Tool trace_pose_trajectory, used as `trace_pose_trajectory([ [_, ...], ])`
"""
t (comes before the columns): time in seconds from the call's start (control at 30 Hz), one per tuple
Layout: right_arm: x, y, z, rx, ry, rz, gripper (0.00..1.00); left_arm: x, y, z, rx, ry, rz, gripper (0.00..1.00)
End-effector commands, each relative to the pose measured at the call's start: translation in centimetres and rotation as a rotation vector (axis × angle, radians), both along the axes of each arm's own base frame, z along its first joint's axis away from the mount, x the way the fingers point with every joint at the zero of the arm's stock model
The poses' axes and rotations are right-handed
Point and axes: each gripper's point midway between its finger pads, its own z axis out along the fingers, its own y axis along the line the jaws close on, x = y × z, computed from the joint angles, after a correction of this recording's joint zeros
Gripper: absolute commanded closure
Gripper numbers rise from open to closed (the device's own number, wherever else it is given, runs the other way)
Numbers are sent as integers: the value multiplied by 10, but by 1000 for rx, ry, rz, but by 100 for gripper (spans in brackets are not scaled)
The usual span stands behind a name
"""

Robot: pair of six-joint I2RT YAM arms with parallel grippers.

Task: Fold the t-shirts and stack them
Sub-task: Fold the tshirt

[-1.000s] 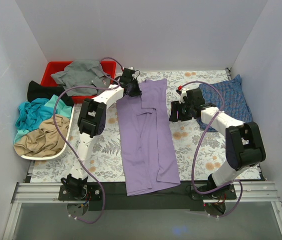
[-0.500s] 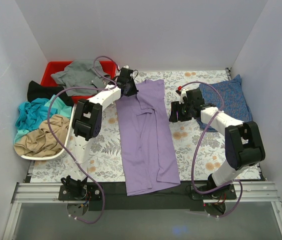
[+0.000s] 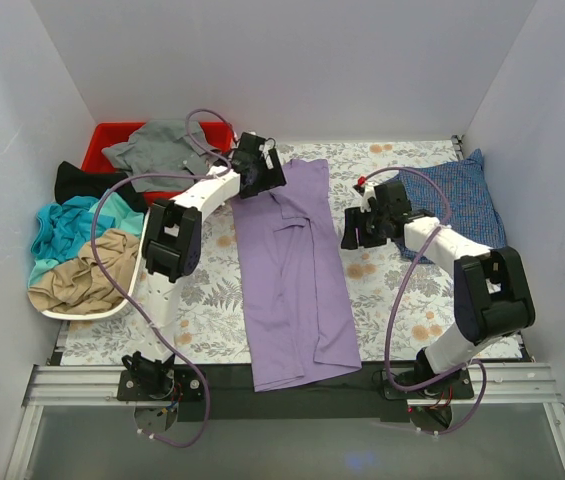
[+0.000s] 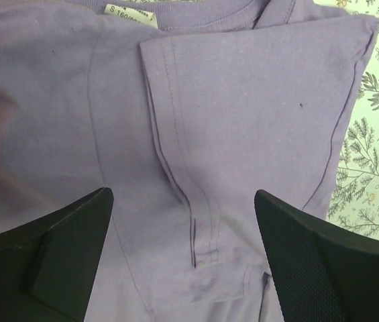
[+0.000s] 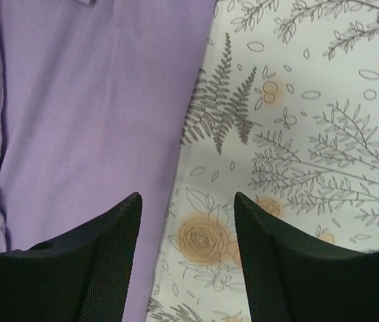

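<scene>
Right now my left claw [image 4: 182, 201] hangs wide open just over the lavender t-shirt [image 4: 62, 100] and grips nothing; bare cloth shows between its two fingers. Under it a sleeve [image 4: 256, 94] lies folded in across the shirt's body, its stitched hem running ahead of the claw toward the collar, where a white label [image 4: 132, 12] shows. My right claw [image 5: 186, 201] is partly open and empty too. It sits over the shirt's side edge, one finger above purple cloth and the other above the floral table cover [image 5: 310, 134]. Out past my right claw, away from the lavender shirt, the blue checked t-shirt [image 3: 457, 200] lies on the cover. Out past my left claw a grey t-shirt [image 3: 162, 145] drapes over a red bin [image 3: 102, 140], with a black t-shirt [image 3: 82, 182] next to it. The teal t-shirt [image 3: 62, 225] and tan t-shirt [image 3: 82, 280] are heaped in a white tray [image 3: 82, 313]
</scene>
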Motion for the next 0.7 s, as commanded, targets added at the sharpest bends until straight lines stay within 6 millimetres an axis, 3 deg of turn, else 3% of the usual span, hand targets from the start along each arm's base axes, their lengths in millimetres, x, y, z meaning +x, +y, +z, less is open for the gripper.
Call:
trace_pose_trajectory([
  [0.0,-12,-9,16,-22,-8,-7,37,-36,11,32,-2,36,-34,14],
  [0.03,-22,-10,12,-23,19,2,37,-48,11,32,-2,50,-45,14],
  [0.07,-32,-12,14,-21,35,2,37,-64,8,61,-41,18,-74,14],
  [0.1,-38,-13,14,-15,46,3,37,-93,11,36,-14,85,-97,13],
  [0.13,-48,-8,20,20,47,25,36,-108,12,40,-19,92,-92,13],
  [0.17,-62,-8,13,34,84,36,36,-125,14,36,-10,107,-101,13],
  [0.2,-77,-5,12,60,129,57,36,-146,10,53,-17,84,-125,13],
  [0.23,-88,-5,13,73,150,59,36,-175,19,29,1,163,-104,12],
  [0.27,-103,-7,4,73,194,62,36,-191,22,25,0,190,-99,12],
  [0.3,-116,-8,1,74,234,69,36,-211,22,35,-28,192,-107,12],
  [0.33,-126,-8,2,74,246,70,36,-236,31,14,-8,255,-100,12],
  [0.5,-175,-15,-15,65,369,20,36,-307,48,3,-12,396,-57,12],
  [0.53,-184,-14,-14,66,366,23,36,-316,48,11,-29,382,-63,12],
  [0.57,-189,-11,-13,79,382,-5,36,-330,56,1,-16,418,-54,11],
  [0.67,-208,-3,-9,85,399,-24,35,-362,62,2,-39,468,-39,11],
])
